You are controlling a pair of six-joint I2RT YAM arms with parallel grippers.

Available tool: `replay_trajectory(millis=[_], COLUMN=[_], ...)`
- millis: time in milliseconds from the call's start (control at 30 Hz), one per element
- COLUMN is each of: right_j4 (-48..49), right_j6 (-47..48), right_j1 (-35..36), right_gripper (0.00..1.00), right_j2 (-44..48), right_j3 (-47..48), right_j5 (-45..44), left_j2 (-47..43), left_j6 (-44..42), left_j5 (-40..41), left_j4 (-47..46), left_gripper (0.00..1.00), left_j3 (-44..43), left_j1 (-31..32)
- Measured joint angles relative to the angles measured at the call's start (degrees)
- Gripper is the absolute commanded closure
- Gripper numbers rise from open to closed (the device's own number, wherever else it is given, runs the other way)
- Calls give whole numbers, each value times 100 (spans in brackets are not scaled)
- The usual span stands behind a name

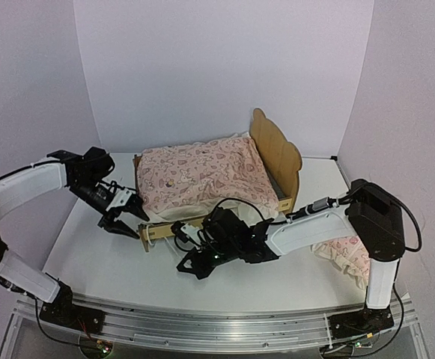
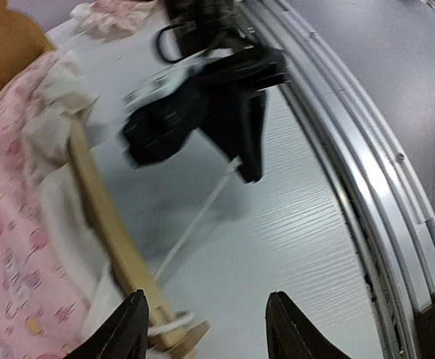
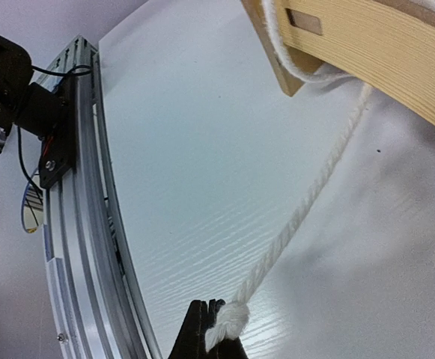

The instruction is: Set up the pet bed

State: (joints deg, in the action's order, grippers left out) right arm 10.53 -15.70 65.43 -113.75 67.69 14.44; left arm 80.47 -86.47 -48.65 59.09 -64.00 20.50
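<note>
The pet bed (image 1: 278,153) stands mid-table, its pale-wood bear-ear headboard to the right and a pink heart-print quilt (image 1: 201,176) spread over it. My left gripper (image 1: 123,221) is open at the bed's near-left corner. In the left wrist view, its fingers (image 2: 132,329) straddle bare table beside the wooden rail (image 2: 101,209), holding nothing. A white rope (image 3: 307,202) runs taut from the frame corner (image 3: 367,45) to my right gripper (image 3: 213,333). That gripper is shut on the rope's knotted end (image 3: 230,321), in front of the bed (image 1: 189,265).
A ruffled pink pillow (image 1: 348,256) lies on the table at the right, behind the right arm. The aluminium rail (image 1: 202,323) runs along the near table edge. White walls close the back and sides.
</note>
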Motion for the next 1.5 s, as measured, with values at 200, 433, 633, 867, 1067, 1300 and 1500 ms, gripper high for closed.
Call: replay_trajectory(millis=[200, 433, 633, 867, 1067, 1300, 1500], right_j4=[332, 662, 812, 850, 843, 904, 913], right_j6=[-97, -336, -452, -563, -581, -417, -328], right_j1=[13, 28, 36, 39, 39, 74, 72], right_gripper=[100, 100, 100, 100, 100, 100, 100], right_j2=[-331, -647, -647, -647, -647, -647, -647], right_j3=[183, 222, 213, 189, 254, 544, 652], right_j5=[447, 637, 537, 151, 291, 732, 1015], left_j2=[-1355, -1832, -1681, -1768, -1610, -729, -286], left_j6=[633, 1150, 697, 1666, 1839, 1383, 1395], left_j5=[-104, 342, 1294, 2129, 2386, 1964, 1788], left_j4=[-1558, -4270, -5545, -5752, -6288, -6588, -6850], left_gripper=[43, 43, 46, 40, 33, 37, 62], left_j3=[2048, 3866, 4191, 4184, 4292, 4093, 3706], left_j1=[522, 570, 1030, 1525, 1535, 1535, 1545])
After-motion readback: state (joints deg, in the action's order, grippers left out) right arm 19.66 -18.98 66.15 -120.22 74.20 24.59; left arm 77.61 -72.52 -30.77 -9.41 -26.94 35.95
